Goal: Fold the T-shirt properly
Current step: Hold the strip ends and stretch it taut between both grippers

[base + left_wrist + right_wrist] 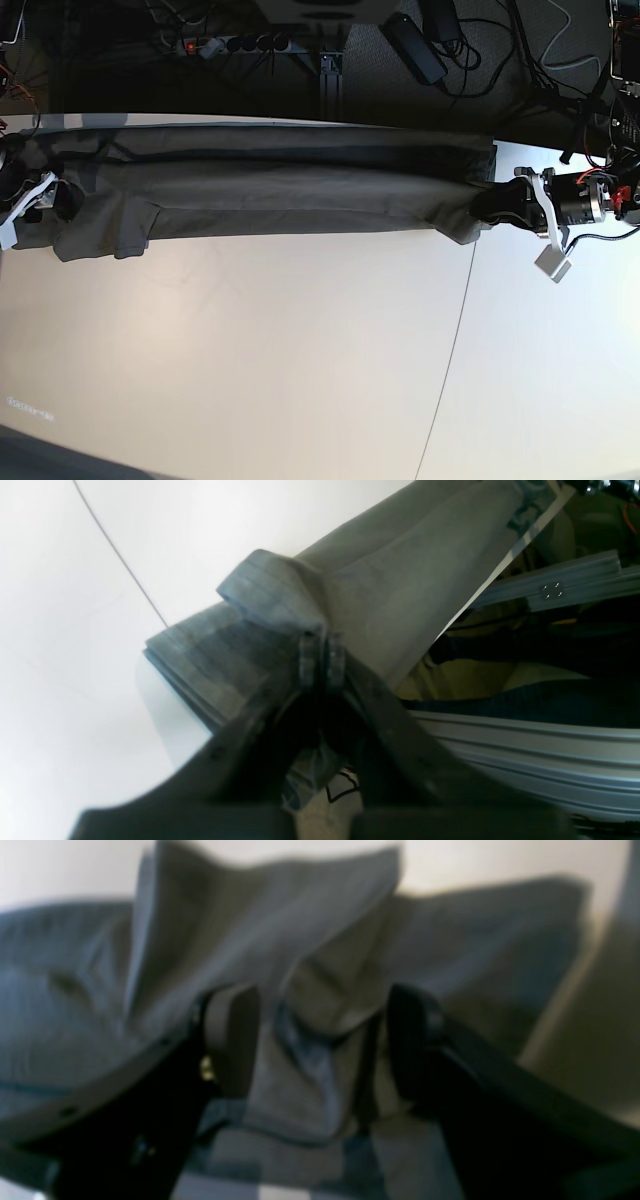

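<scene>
My left gripper is pinching tight on a bunched fold of the T-shirt, fingertips pressed together with the grey cloth rising out of them in a little peak. My right gripper is standing wide apart, both fingers spread either side of a loose hump of fabric that is touching neither pad, though the wrist view is blurring here. Moving outward, the shirt is lying stretched in a long dark band along the far edge of the tabletop, running nearly from the left edge to a point just short of the right one, folded lengthwise with a sleeve drooping near the left end. A thin seam is crossing the white tabletop on the right side.
</scene>
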Robot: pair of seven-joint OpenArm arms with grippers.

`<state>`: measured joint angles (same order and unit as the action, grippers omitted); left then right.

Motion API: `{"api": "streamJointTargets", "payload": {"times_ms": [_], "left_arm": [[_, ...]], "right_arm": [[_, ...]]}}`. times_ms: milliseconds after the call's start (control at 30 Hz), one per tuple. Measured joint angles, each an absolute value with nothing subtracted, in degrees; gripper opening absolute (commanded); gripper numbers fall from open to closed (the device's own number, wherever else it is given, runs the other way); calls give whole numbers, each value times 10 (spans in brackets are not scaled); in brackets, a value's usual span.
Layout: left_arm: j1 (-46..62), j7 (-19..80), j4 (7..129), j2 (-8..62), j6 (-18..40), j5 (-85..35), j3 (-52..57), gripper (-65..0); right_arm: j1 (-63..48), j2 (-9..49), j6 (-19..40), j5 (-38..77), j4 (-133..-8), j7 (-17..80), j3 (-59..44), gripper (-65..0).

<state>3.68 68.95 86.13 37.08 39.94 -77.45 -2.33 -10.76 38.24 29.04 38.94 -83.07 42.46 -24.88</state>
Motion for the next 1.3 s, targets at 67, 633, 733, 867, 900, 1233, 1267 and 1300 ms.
{"api": "streamJointTargets", "payload": {"times_ms": [67, 633, 733, 867, 900, 1233, 1267, 1300], "left_arm": [[37, 689, 861, 370, 399, -775, -23, -650], [38, 689, 861, 370, 399, -775, -23, -650], [38, 689, 861, 370, 399, -775, -23, -650], [38, 690, 861, 370, 399, -775, -23, -650], [38, 690, 861, 370, 399, -775, -23, -650], [38, 690, 861, 370, 399, -777, -23, -650], [38, 689, 861, 370, 399, -778, -23, -650], [38, 690, 861, 370, 399, -779, -23, -650]], "right_arm": [[-89, 383, 290, 387, -831, 424, -259, -249], [44, 364, 290, 402, -642, 423, -263, -249], [56, 352, 291, 402, -635, 425, -263, -249], [61, 343, 291, 403, -635, 422, -259, -249], [62, 342, 291, 402, -635, 421, -256, -249], [89, 326, 291, 394, -584, 408, -221, -250], [90, 328, 291, 394, -584, 409, -212, -251], [91, 329, 291, 394, -584, 410, -205, -251]]}}
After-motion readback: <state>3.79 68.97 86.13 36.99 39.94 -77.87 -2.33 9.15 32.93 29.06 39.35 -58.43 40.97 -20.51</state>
